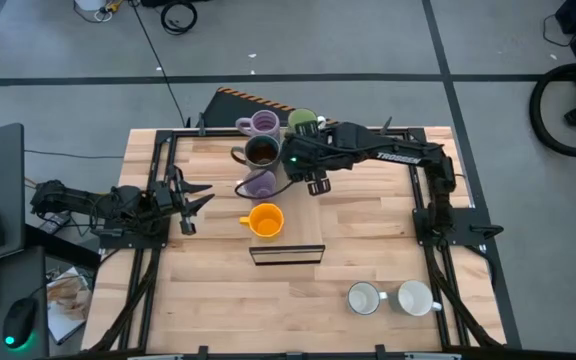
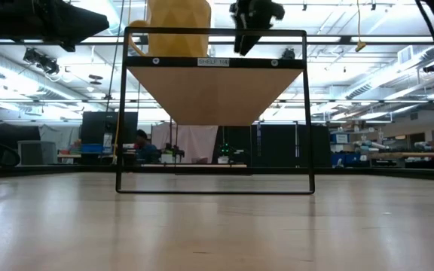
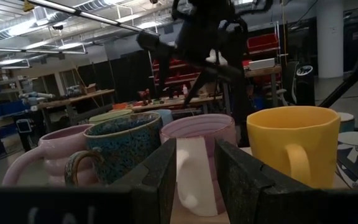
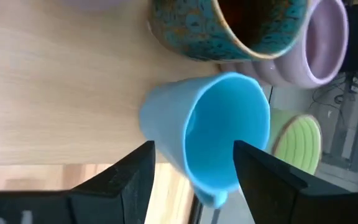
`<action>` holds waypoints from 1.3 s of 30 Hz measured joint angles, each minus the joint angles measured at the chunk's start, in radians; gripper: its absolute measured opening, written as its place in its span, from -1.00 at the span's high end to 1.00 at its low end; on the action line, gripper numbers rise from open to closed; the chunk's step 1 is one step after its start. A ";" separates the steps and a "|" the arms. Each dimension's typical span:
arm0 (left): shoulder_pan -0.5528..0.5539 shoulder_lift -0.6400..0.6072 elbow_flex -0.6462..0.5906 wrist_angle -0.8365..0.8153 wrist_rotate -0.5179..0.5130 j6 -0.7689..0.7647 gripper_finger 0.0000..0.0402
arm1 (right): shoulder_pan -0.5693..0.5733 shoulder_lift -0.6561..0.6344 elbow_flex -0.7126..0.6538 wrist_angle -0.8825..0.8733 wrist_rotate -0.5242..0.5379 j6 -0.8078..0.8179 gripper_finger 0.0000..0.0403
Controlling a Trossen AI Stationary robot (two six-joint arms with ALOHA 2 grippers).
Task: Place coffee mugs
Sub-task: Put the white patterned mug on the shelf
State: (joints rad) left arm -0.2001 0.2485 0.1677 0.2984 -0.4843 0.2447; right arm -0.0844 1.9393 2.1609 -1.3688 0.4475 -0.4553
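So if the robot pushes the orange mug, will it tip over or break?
Probably it would slide rather than tip: the orange mug stands upright on the flat wooden shelf and looks squat. It looks like hard glazed pottery, so likely stiff, a little slippery, and breakable if dropped. Its handle might make it turn.

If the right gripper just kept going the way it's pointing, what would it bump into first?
Most likely the blue mug: it stands between the open fingers of the right gripper, directly ahead. How near is unclear.

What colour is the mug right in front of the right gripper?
Light blue mug, seen best in the right wrist view.
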 joint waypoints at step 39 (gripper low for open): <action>0.000 0.000 0.000 0.047 -0.001 0.085 0.43 | 0.376 -0.064 -0.153 -0.163 -0.245 0.820 -0.10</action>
State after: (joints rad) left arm -0.2004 0.2485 0.1680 0.3452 -0.4850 0.3298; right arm 0.2913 1.8755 2.0078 -1.5321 0.2026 0.3645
